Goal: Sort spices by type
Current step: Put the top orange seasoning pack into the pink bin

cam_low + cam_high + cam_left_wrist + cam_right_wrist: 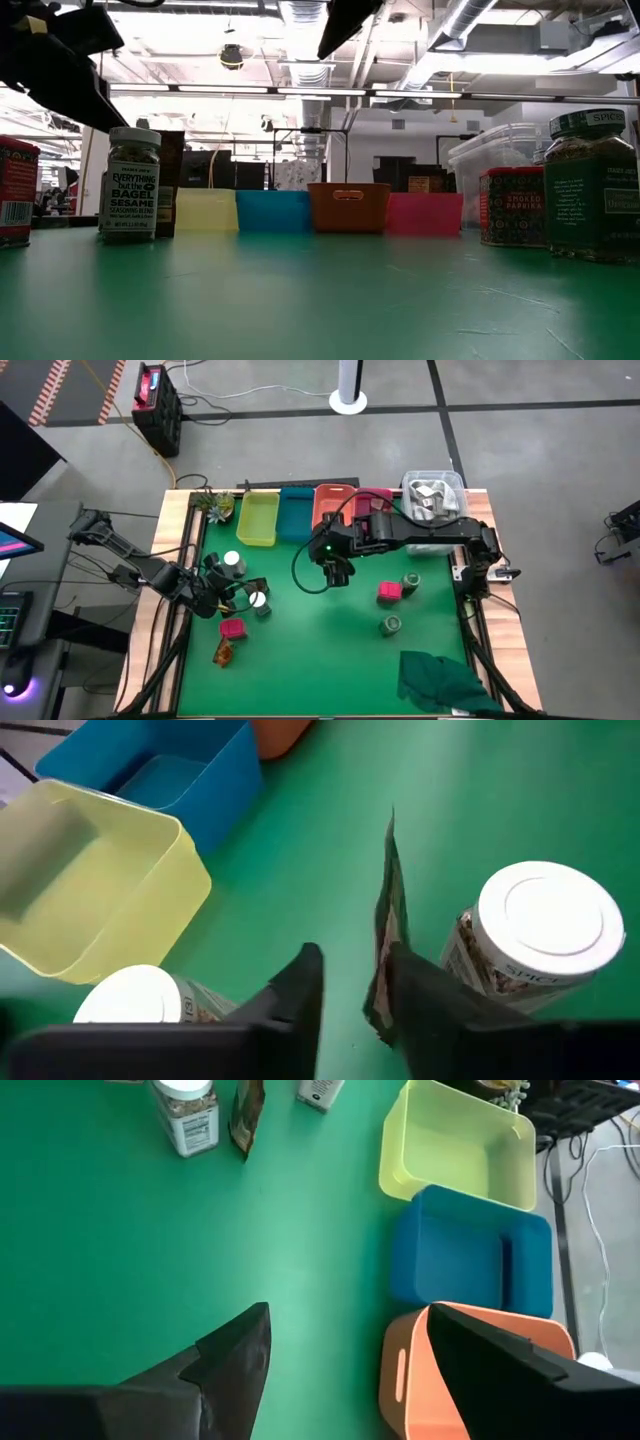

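Green mat (320, 630) carries scattered spices under bright ceiling lights; the right arm's fingers spread empty.

Layout: bins along the rear edge, items spread over the worktop (300, 660).

Four bins in a row at the back: first bin (257, 518) leftmost, second bin (296, 512), third bin (329, 503), fourth bin (376, 498); a tub (434, 496) stands right of them. Two capped jars (233, 563) (260, 601) lie left of centre, near the left gripper (222, 600). Packet (232, 628) lies in front of them. A cloth (440, 680) lies front right.
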You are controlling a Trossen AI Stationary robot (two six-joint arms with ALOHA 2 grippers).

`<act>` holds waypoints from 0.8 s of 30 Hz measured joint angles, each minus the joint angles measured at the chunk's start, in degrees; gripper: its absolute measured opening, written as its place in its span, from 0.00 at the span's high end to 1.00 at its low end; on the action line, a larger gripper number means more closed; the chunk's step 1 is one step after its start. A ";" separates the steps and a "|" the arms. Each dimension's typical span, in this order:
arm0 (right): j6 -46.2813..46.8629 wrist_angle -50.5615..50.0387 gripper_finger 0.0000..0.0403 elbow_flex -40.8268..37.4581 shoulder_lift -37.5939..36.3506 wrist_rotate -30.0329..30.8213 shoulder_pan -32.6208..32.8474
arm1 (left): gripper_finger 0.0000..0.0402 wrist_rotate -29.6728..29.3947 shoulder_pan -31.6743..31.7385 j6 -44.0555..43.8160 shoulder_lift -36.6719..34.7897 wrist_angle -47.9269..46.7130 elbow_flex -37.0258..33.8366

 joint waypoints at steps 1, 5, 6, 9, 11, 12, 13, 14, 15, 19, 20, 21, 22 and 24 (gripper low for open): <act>0.47 0.13 0.25 0.00 0.00 0.00 0.07 | 0.81 0.22 0.00 0.51 0.02 0.04 0.00; 1.81 2.21 0.25 0.00 0.10 -1.51 0.35 | 0.97 1.06 0.00 2.39 0.02 0.24 0.00; 1.78 3.42 0.25 0.00 0.38 -2.76 0.50 | 0.98 1.05 0.00 2.62 0.02 0.25 0.00; 1.09 8.54 0.25 -1.20 0.63 -5.74 0.82 | 0.99 1.03 0.00 4.13 0.02 0.92 0.00; -0.16 14.96 0.25 -3.82 0.60 -7.64 1.12 | 1.00 0.41 0.00 5.03 -0.01 1.74 0.00; -0.75 17.72 0.25 -5.10 0.59 -8.33 1.14 | 1.00 -0.52 0.00 5.50 0.00 2.35 0.00; -1.40 19.38 0.25 -6.03 0.65 -8.74 1.14 | 1.00 -1.49 0.00 6.04 -0.02 3.31 0.00; -1.92 20.56 0.25 -6.77 0.74 -8.87 1.14 | 1.00 -2.44 0.00 6.60 -0.02 4.23 0.00; -2.40 22.21 0.25 -7.60 0.74 -8.86 1.10 | 1.00 -3.09 0.03 7.33 -0.02 5.11 0.00; -2.65 28.07 0.25 -10.96 0.61 -8.87 0.98 | 1.00 -3.46 0.73 10.29 0.00 9.46 0.00; -2.45 28.49 0.25 -11.40 0.67 -8.93 0.98 | 1.00 -3.46 1.02 11.07 0.05 10.65 0.00; -2.13 29.13 0.25 -11.87 0.70 -9.11 1.01 | 1.00 -3.51 1.36 11.82 0.26 11.89 0.00; -1.96 30.27 0.25 -12.34 0.68 -9.31 1.05 | 1.00 -3.53 1.81 12.72 0.58 13.42 0.00; -1.90 32.11 0.25 -13.29 0.62 -9.42 1.15 | 1.00 -3.52 2.82 14.63 1.53 16.38 0.00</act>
